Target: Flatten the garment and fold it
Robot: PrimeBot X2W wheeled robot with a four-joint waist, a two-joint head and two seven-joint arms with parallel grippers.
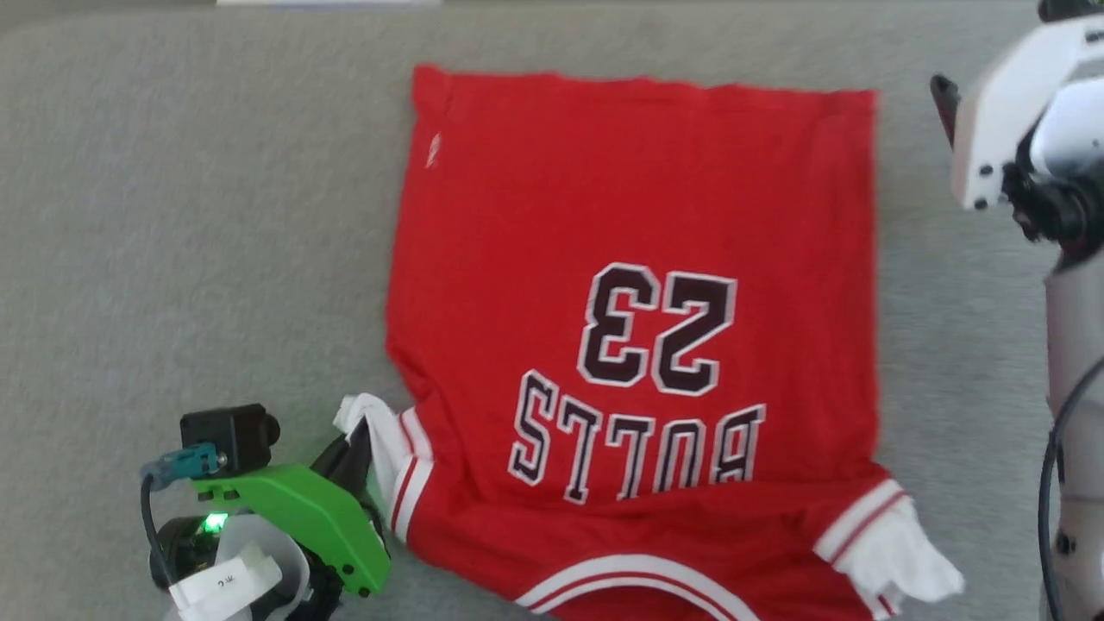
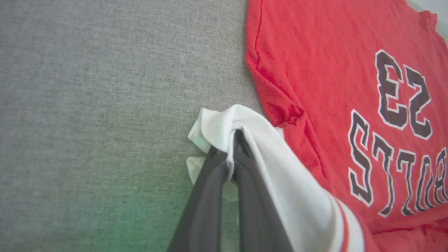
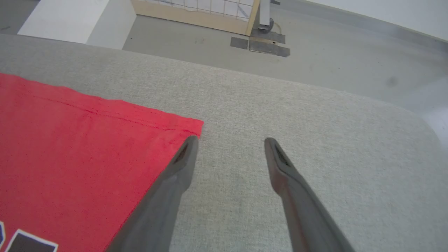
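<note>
Your left claw (image 2: 229, 145) is clenched on the white sleeve (image 2: 245, 122) of the garment (image 1: 638, 216), with cloth bunched over its tips. Your right claw (image 3: 231, 141) is released, jaws wide with nothing between them, poised over the grey worktop (image 1: 172, 216) just beside the garment's far hem corner. The garment lies spread on the worktop, "BULLS 23" side up, collar edge toward the robot and hem away. The other white sleeve (image 1: 897, 561) lies crumpled at the near right.

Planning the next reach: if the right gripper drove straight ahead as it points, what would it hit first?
Probably the bare grey surface, just beside the hem corner of the garment; the right gripper has open, empty jaws. Its height is unclear.
</note>
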